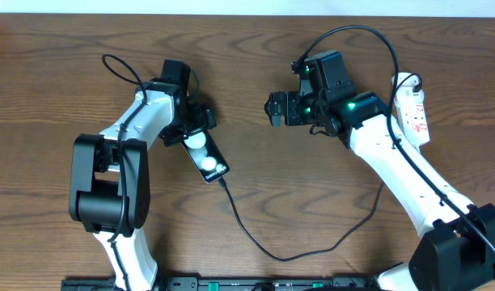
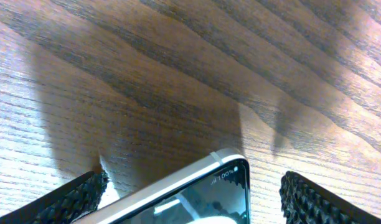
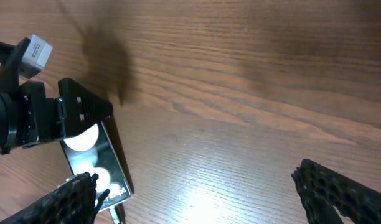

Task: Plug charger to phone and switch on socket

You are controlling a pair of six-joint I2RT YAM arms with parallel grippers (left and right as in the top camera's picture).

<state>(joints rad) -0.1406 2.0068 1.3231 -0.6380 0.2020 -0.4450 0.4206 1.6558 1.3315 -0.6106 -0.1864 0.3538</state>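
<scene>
The thin black charger cable [image 1: 264, 246] appears plugged into the slim glossy black phone [image 1: 205, 155] at centre left — straddled by the open left gripper [image 1: 196, 132] — while the narrow white socket strip [image 1: 412, 109] at upper right, beyond the open right gripper [image 1: 275, 109], is judged yet to be switched on.

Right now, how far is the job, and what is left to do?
Done, it seems: the charger meets the phone at its near end. In hand: the open left gripper straddles the phone. Left: the socket switch; the open right gripper is away from it.
</scene>
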